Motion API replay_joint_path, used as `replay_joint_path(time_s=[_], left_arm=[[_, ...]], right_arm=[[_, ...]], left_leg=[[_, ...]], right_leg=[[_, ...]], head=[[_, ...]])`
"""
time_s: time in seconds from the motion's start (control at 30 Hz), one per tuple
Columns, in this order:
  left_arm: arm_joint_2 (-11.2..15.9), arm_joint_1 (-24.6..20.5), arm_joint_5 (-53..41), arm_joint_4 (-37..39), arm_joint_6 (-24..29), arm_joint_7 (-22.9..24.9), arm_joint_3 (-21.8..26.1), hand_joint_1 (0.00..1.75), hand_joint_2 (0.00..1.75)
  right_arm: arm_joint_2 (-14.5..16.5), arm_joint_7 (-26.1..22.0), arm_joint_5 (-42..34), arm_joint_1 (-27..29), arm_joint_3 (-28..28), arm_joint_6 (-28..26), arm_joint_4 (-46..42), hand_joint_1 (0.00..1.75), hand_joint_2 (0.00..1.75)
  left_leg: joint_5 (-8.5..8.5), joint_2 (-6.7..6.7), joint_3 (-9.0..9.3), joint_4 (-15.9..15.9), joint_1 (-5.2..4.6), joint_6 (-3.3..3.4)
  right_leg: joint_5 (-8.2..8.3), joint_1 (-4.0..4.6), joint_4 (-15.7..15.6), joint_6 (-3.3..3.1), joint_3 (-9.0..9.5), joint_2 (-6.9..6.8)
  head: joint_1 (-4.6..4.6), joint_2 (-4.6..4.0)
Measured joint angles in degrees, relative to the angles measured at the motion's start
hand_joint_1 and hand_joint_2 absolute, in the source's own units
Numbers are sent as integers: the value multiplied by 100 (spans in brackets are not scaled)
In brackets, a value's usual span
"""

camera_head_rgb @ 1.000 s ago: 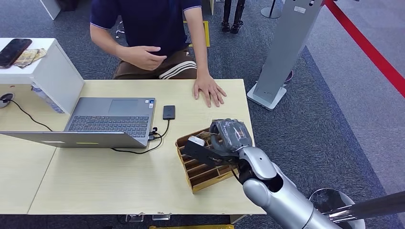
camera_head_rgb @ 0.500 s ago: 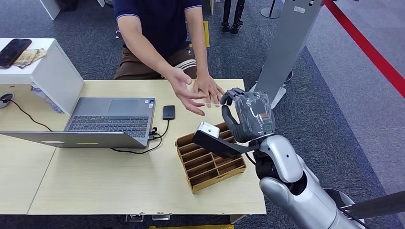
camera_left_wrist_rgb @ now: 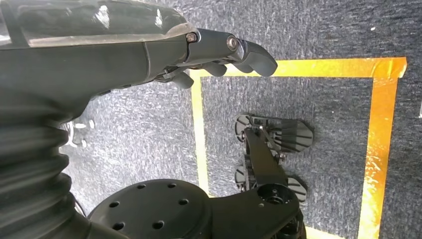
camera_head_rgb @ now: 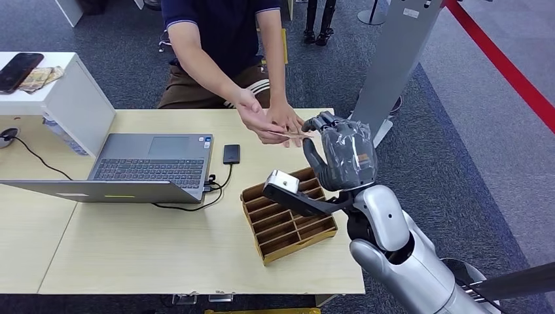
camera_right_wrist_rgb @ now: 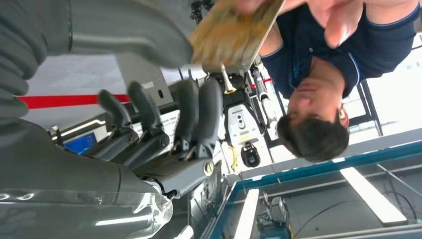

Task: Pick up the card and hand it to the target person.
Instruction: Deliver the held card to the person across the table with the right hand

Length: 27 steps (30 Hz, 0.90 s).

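Note:
My right hand (camera_head_rgb: 340,154) is raised above the table's far right edge and pinches a thin tan card (camera_head_rgb: 290,134) between thumb and fingers. The right wrist view shows the card (camera_right_wrist_rgb: 234,35) close up, against my thumb (camera_right_wrist_rgb: 144,35) with the dark fingers (camera_right_wrist_rgb: 199,109) just below it. A seated person's hand (camera_head_rgb: 258,121) reaches across and holds the card's other end; their second hand lies flat on the table behind it. My left hand (camera_left_wrist_rgb: 149,45) hangs over the carpet, fingers loosely extended, holding nothing.
A brown slotted wooden rack (camera_head_rgb: 288,222) sits on the table (camera_head_rgb: 131,255) under my right forearm. An open laptop (camera_head_rgb: 150,163) and a small black device (camera_head_rgb: 231,154) lie to its left, beside a white box (camera_head_rgb: 59,91). A grey stand (camera_head_rgb: 393,65) rises past the table's right end.
My right hand rose from the rack and moved toward the person with the card. The person's hand reached forward and now holds the card's other end.

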Motion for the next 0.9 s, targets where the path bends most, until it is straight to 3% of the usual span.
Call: replay_joint_path(time_s=[0.13,0.23,0.33,0.63,0.9], left_arm=[[-4,-3,-30,0,0,8,-14,0,0],[-9,-1,-8,0,1,8,-15,0,0],[-14,1,34,0,8,8,-15,0,0],[-15,14,162,0,46,57,-15,0,0],[-15,25,252,0,118,90,-10,0,0]], right_arm=[[37,-5,-64,10,49,-33,137,0,175],[47,-61,-359,42,56,-112,189,0,175],[52,-303,-1179,144,46,-218,235,0,175],[27,-1973,-5253,775,-255,-311,389,0,175],[-185,-2458,-6487,1366,-593,-403,461,0,175]], left_leg=[[0,0,0,0,0,0],[0,0,0,0,0,0],[0,0,0,0,0,0],[-1,0,-1,0,0,0],[-1,0,1,0,0,0]], right_leg=[[0,0,0,0,0,0],[0,0,0,0,-1,0],[0,0,0,0,-1,0],[0,0,-1,0,-3,1],[-1,0,-4,1,-3,-1]], head=[[3,0],[6,0],[6,0],[2,0],[1,0]])
